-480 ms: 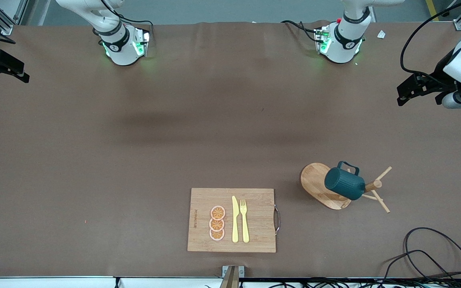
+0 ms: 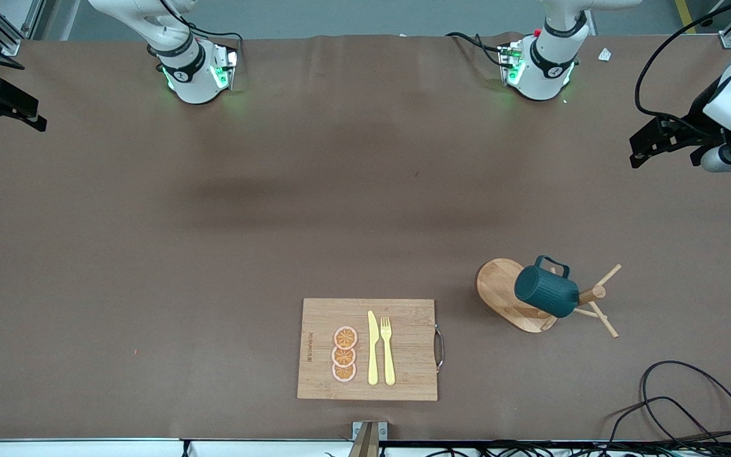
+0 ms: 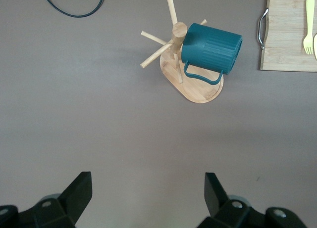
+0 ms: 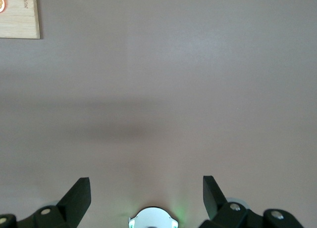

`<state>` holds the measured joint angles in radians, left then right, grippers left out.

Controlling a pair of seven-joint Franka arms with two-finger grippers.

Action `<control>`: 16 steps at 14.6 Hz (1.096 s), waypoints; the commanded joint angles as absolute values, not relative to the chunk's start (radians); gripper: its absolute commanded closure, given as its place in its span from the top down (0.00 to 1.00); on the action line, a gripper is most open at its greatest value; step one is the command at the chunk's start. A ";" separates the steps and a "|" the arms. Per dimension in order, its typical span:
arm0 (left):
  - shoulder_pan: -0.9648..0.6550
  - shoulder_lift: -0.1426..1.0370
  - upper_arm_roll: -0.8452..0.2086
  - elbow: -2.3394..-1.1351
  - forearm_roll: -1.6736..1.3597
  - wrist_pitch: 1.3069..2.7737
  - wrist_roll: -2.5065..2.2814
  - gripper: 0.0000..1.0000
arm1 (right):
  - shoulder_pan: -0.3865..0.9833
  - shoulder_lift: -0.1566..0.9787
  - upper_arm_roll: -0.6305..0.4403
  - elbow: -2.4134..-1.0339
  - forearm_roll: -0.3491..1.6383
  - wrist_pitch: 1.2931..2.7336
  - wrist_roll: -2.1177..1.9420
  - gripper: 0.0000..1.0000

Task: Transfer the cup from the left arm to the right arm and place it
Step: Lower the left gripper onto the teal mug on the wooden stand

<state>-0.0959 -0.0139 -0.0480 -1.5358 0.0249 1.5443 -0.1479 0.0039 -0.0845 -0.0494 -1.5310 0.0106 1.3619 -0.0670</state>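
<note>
Nothing has shifted in the last half second, so the job has not begun. High over the table's edge, the right gripper (image 2: 4, 105) waits, fingers spread. The cup (image 2: 547, 291) hangs on the peg rack (image 2: 533, 298); the left gripper (image 2: 657, 143) hovers, spread too.

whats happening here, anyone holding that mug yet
Nothing is held. The cup hangs on the wooden peg rack, toward the left arm's end of the table. The left gripper is open above bare table, the cup in its wrist view. The right gripper waits open at its end.
</note>
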 commanded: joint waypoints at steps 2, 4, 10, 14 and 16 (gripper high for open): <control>-0.106 -0.003 -0.051 -1.516 0.040 1.536 -0.117 1.00 | -0.009 -0.089 -0.041 -1.534 0.000 1.359 -0.080 1.00; -0.106 0.014 -0.051 -1.514 0.034 1.539 -0.049 1.00 | -0.009 -0.089 -0.041 -1.534 0.000 1.358 -0.080 1.00; -0.107 0.061 -0.063 -1.514 0.012 1.597 -0.066 1.00 | -0.009 -0.089 -0.041 -1.534 0.000 1.358 -0.078 1.00; -0.107 0.095 -0.064 -1.514 0.008 1.617 -0.017 1.00 | -0.009 -0.089 -0.041 -1.534 0.000 1.359 -0.078 1.00; -0.113 0.126 -0.072 -1.516 0.002 1.658 0.155 1.00 | -0.008 -0.089 -0.041 -1.534 0.000 1.359 -0.078 1.00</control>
